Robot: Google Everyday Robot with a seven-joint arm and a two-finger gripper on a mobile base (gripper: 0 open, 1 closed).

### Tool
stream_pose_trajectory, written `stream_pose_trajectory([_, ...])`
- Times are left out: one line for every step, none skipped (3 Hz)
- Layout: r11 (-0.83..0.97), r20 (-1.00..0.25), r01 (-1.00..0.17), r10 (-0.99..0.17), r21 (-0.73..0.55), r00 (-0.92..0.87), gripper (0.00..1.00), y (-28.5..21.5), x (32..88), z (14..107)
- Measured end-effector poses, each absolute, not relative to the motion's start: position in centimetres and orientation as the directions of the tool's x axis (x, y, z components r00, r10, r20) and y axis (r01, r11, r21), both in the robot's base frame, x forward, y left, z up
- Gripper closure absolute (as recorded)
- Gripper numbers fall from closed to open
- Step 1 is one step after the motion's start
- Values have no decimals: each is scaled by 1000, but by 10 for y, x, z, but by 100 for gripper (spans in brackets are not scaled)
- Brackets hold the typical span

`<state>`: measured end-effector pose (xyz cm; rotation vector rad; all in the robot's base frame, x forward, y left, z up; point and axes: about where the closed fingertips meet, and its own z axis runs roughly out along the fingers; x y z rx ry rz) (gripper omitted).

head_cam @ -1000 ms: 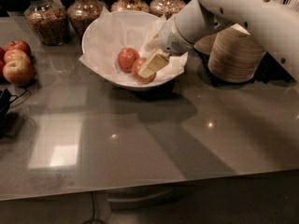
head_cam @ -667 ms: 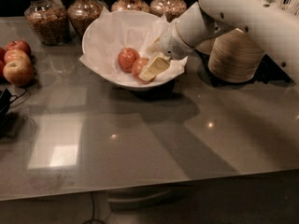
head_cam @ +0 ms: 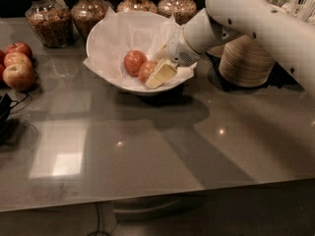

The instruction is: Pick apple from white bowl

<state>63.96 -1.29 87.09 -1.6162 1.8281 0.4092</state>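
Observation:
The white bowl (head_cam: 106, 43), lined with crumpled white paper, stands at the back middle of the grey table. Two apples lie in it side by side. The red-orange apple (head_cam: 146, 71) is the right one, and a darker red apple (head_cam: 133, 62) lies to its left. My gripper (head_cam: 158, 75) reaches down into the bowl from the right on the white arm (head_cam: 246, 14). Its cream tip rests right against the red-orange apple's right side. The far side of that apple is hidden.
Several red-yellow apples (head_cam: 17, 65) sit grouped at the left edge. Several glass jars (head_cam: 47, 14) line the back. A stack of beige paper bowls (head_cam: 246, 60) stands right of the white bowl, behind the arm. A black object (head_cam: 5, 114) lies at the left edge.
My gripper has shifted slightly lower inside the bowl, closer against the right-hand apple. The bowl and the left apple have not moved.

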Motion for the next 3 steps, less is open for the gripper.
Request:
stream_pose_trajectory([192,-649,-967,-760,-166,-40,38,-12,642,861])
stream_pose_trajectory([190,-648,-970,-760,-151,-48,39,-8,646,854])
stream_pose_trajectory([190,-648,-970,-760,-151,-48,57,-8,646,854])
